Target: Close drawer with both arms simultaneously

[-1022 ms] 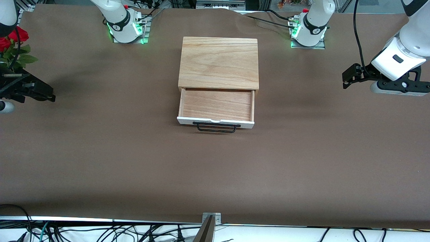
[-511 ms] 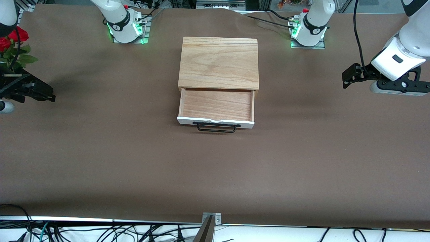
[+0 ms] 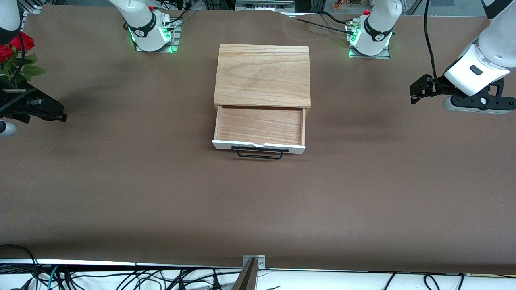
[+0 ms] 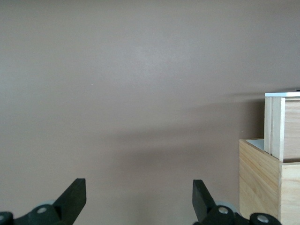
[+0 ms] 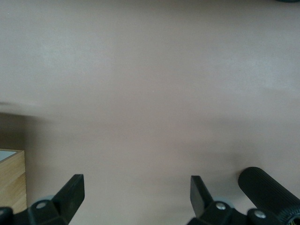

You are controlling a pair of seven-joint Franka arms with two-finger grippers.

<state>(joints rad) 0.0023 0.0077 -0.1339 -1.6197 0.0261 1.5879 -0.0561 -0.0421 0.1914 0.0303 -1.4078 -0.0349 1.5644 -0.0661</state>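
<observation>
The table [image 3: 161, 193] is covered with plain brown matte sheeting. A light-wood box [image 3: 263, 75] sits directly on it, between the two grippers and well apart from each. Its drawer [image 3: 260, 129] stands pulled out toward the front camera, white front and black wire handle [image 3: 259, 153] foremost. The two arm bases [image 3: 153, 34] stand at the table's farther edge.

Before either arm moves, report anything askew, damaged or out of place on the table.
Nothing stands out. The light-wood drawer with white front is pulled out squarely from its light-wood box. The left gripper and right gripper hang open over bare table ends.
</observation>
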